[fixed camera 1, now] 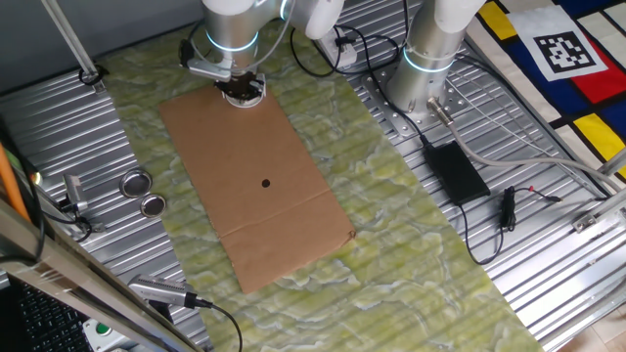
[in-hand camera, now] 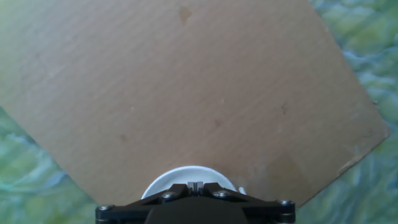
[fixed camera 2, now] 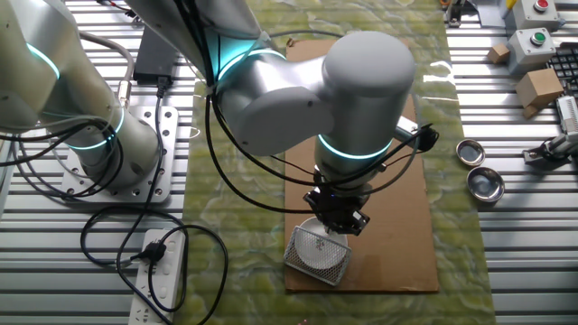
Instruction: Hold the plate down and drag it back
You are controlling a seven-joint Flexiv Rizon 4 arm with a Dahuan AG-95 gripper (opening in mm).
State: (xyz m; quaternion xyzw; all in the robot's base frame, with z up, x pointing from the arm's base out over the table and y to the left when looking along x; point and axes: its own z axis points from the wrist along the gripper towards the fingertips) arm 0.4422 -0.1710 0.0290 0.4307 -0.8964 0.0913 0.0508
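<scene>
The small round white plate (fixed camera 1: 245, 97) lies near the far end of a brown cardboard sheet (fixed camera 1: 256, 210). My gripper (fixed camera 1: 241, 88) stands upright right over it, fingers shut together, tips down on the plate's top. In the other fixed view the gripper (fixed camera 2: 336, 222) covers the plate's far part and the plate (fixed camera 2: 318, 253) shows below it, near the cardboard's end. In the hand view the shut fingertips (in-hand camera: 196, 185) rest on the plate (in-hand camera: 163, 185), of which only the rim arc shows.
A tiny black dot (fixed camera 1: 266, 182) marks the cardboard's middle. Two silvery tins (fixed camera 1: 135, 183) (fixed camera 1: 153, 204) sit on the ribbed metal left of the green mat (fixed camera 1: 411, 244). A second arm's base (fixed camera 1: 427, 68) and a black power brick (fixed camera 1: 455, 171) stand to the right.
</scene>
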